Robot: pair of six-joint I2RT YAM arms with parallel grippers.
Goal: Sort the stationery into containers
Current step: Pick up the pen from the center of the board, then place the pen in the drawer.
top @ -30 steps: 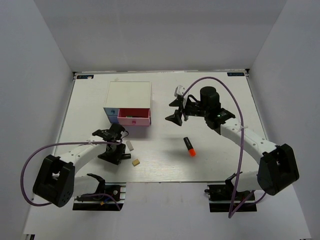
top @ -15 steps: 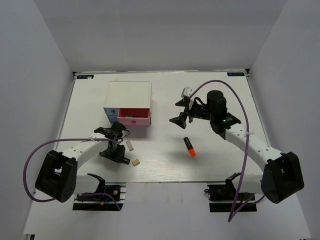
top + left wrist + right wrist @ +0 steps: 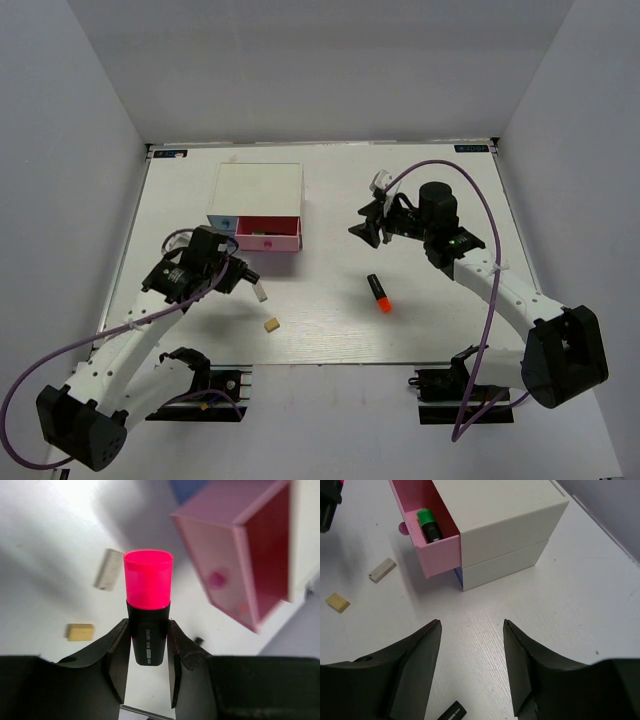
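Observation:
My left gripper (image 3: 148,645) is shut on a black highlighter with a pink cap (image 3: 148,605) and holds it above the table. In the top view the left gripper (image 3: 236,272) is just in front of the open pink drawer (image 3: 268,238). A green-capped highlighter (image 3: 429,525) lies in that drawer. My right gripper (image 3: 471,625) is open and empty, right of the drawer box (image 3: 258,190). An orange-capped highlighter (image 3: 378,292) lies on the table below the right gripper (image 3: 368,228). A white eraser (image 3: 259,291) and a tan eraser (image 3: 269,324) lie near the left gripper.
The blue drawer front (image 3: 222,222) is shut, left of the pink drawer. White walls close the table at the back and both sides. Both erasers also show in the left wrist view, white (image 3: 109,569) and tan (image 3: 80,631).
My left arm has lifted off the table and swung toward the back, holding the pink-capped highlighter. My right gripper has drifted a little to the right, away from the drawer box.

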